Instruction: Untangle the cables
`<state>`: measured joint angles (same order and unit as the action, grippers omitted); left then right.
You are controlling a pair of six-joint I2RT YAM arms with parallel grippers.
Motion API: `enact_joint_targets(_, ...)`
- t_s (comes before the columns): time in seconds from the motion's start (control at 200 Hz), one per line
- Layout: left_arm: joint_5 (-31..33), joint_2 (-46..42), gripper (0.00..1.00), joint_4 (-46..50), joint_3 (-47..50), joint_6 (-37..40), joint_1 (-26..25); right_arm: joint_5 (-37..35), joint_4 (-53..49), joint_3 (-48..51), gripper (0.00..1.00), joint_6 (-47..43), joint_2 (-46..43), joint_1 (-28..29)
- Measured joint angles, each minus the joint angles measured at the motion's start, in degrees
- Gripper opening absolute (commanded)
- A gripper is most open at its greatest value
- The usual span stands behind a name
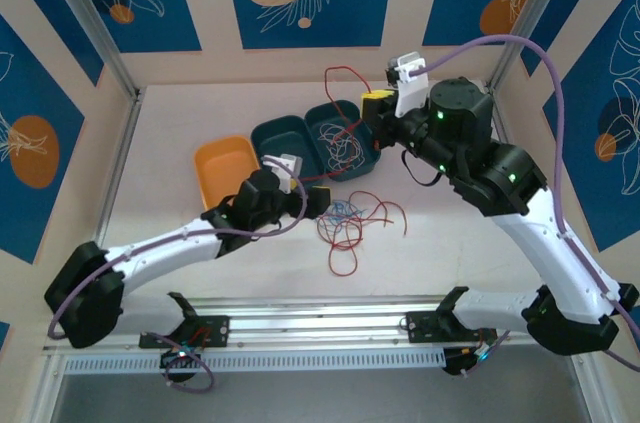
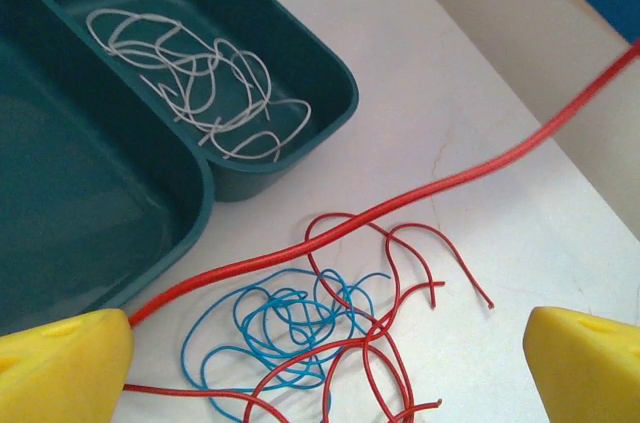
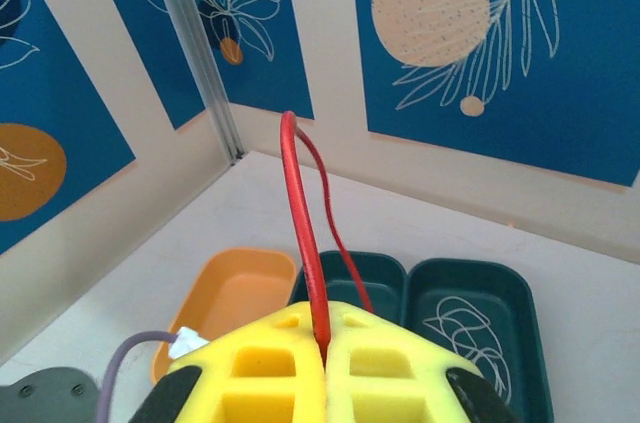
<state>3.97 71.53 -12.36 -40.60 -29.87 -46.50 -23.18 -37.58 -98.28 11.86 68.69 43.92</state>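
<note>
The cables (image 1: 345, 228) lie partly on the white desk (image 1: 180, 113) and partly in a tray. 3 trays stand side by side at the desk's middle: the orange tray (image 1: 225, 171) leftmost, the left teal tray (image 2: 80, 203) next to it, and the right teal tray (image 2: 320, 63), which holds the white cable (image 2: 200, 78) in loose loops. The right end effector (image 3: 322, 338), high above the teal trays, is clenched on the red cable (image 3: 297, 203), which runs in a long line from it down to a heap on the desk just in front of the trays. The left end effector (image 2: 325, 368) hangs over that heap, released, its yellow fingers (image 2: 60, 368) spread wide. The blue cable (image 2: 275, 328) lies coiled there, red loops crossing it.
</note>
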Motion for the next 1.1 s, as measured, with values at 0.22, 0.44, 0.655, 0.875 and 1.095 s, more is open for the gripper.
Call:
enact_joint_targets(0.22,7.37,-11.39,1.0,5.6,2.73,0.35,0.0,2.23,0.42,-5.2,0.0,-1.25,7.78,0.0)
enact_joint_targets(0.44,17.51,-21.27,1.0,14.93,4.39,0.46,0.13,3.76,0.79,-10.82,0.0,-2.38,15.17,-0.17)
enact_joint_targets(0.655,25.57,-28.87,1.0,23.61,4.42,0.7,0.22,5.01,0.63,-16.15,0.0,-4.17,23.82,-1.92)
enact_joint_targets(0.875,29.64,-34.47,1.0,28.89,4.46,1.51,0.26,4.83,-2.1,-23.74,0.0,-4.39,33.68,-3.82)
enact_joint_targets(1.095,31.1,-36.2,1.0,31.45,4.48,1.55,0.26,2.23,-7.26,-31.54,0.0,-4.33,40.26,-4.33)
